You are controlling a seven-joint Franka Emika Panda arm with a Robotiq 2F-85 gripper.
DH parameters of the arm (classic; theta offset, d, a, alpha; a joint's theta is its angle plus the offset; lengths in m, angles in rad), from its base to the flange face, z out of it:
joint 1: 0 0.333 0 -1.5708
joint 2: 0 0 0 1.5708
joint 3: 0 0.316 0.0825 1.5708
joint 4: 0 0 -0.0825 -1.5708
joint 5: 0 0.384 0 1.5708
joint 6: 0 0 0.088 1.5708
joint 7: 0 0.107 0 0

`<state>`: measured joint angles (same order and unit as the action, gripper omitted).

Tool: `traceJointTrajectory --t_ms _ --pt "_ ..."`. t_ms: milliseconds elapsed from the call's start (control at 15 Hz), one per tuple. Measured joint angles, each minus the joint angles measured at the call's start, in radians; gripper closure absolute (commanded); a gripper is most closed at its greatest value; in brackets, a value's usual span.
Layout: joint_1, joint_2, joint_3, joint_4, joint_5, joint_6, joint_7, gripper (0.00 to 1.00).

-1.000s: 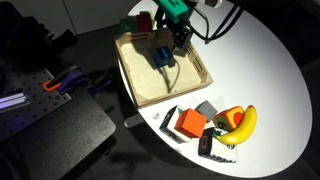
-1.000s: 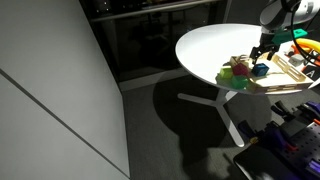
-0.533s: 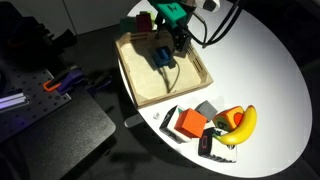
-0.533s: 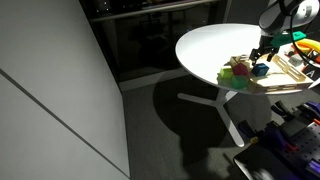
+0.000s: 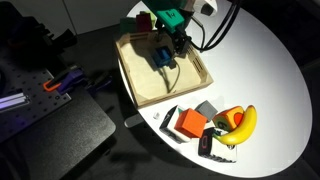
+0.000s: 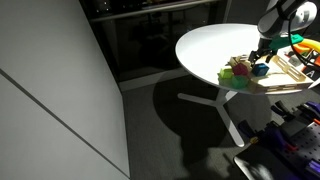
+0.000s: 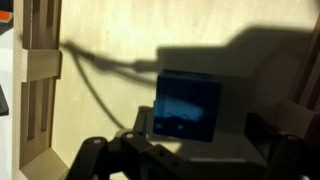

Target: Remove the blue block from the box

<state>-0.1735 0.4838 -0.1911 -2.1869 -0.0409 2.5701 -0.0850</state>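
Blue block [image 7: 188,108] sits flat, square to box [image 7: 42,66] rim.

The black, blocky metal gripper [image 5: 170,50] carries a teal-green plastic housing [image 5: 172,17] just above it. Thin black cables [image 5: 215,38] loop from beside the gripper up to a white, rounded arm link [image 5: 207,6]. In the wrist view the gripper's dark fingers [image 7: 268,132] look matte and blurred.

light: dim surroundings, bright table [image 5: 270,60] | wrist: soft, heavy shadows
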Motion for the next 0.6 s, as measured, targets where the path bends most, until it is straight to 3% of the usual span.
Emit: traceJointTrajectory --t_ms 67,200,467,600 --pt "0.0 0.003 0.0 0.0 0.0 0.0 0.0 0.25" --pt "-0.001 0.009 0.0 0.0 0.0 0.001 0.0 0.34" --pt "-0.005 0.014 0.0 0.001 0.0 0.001 0.0 0.67" --pt "-0.01 0.009 -0.001 0.004 0.0 0.001 0.0 0.69"
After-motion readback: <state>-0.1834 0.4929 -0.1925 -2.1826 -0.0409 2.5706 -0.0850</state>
